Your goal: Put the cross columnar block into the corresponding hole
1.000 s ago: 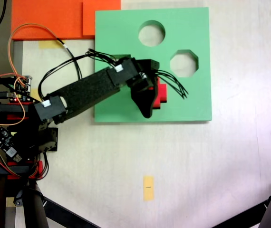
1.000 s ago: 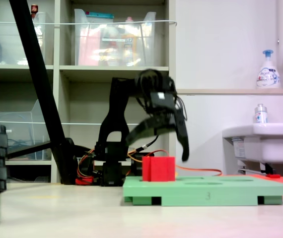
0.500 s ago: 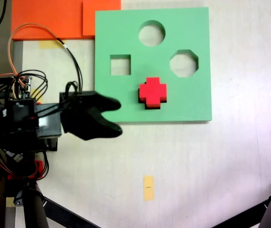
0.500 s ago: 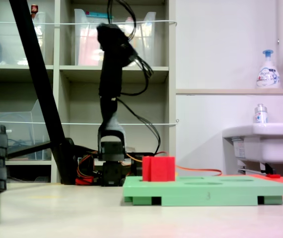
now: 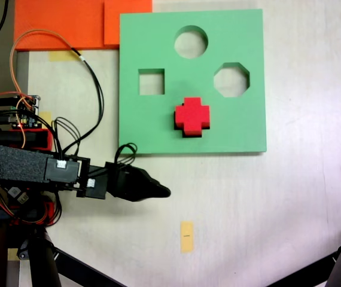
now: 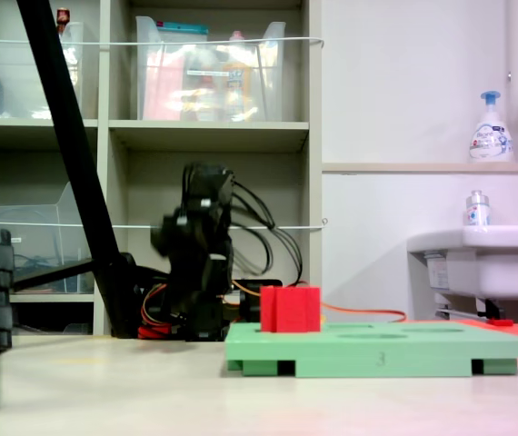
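Observation:
The red cross columnar block (image 5: 192,116) stands upright in the lower middle of the green foam board (image 5: 242,125). It covers the corresponding hole, which is hidden under it. In the second exterior view the block (image 6: 290,309) rises well above the board's top (image 6: 404,343). My gripper (image 5: 160,192) is off the board, well above the table, just below the board's lower left corner in the first exterior view. Its black jaws lie together in a point with nothing between them. The arm (image 6: 197,250) appears blurred behind the board's left end in the second exterior view.
The board also has a round cut-out (image 5: 191,42), a square one (image 5: 151,82) and an octagonal one (image 5: 231,79). Orange foam sheets (image 5: 57,24) lie at the top left, and a yellow tape mark (image 5: 186,236) below. Wires and circuit boards (image 5: 21,113) crowd the first exterior view's left.
One second ago the gripper was over the block on the board. It then lifted high and swung back, and now hangs well above the table beside the board's near corner. The block has stayed put.

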Available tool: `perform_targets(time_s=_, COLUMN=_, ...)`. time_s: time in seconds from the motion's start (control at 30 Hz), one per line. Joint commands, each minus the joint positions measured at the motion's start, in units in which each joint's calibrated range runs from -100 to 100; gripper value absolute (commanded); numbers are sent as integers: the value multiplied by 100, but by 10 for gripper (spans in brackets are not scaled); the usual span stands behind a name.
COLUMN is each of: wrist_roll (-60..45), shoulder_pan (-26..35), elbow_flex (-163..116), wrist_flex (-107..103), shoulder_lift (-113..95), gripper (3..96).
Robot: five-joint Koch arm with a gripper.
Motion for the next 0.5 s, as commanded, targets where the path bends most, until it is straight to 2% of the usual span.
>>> perform_targets(time_s=0.03, wrist_roll=-210, shoulder_pan=63, elbow_flex=-1147, wrist_flex=764, shoulder_lift=-109, gripper=617)
perform_targets(time_s=0.13, wrist_roll=-239, shoulder_pan=147, elbow_flex=-2273, wrist_flex=822, shoulder_lift=-109, gripper=600)
perform_targets(time_s=0.23, wrist_roll=-249, shoulder_pan=225, elbow_flex=-2273, wrist_flex=861, shoulder_lift=-109, gripper=564)
perform_targets(time_s=0.37, wrist_roll=-244, shoulder_pan=278, elbow_flex=-2273, wrist_flex=206, shoulder_lift=-109, gripper=464)
perform_targets(time_s=0.5, wrist_roll=-239, shoulder_pan=278, elbow_flex=-2273, wrist_flex=225, shoulder_lift=-109, gripper=486)
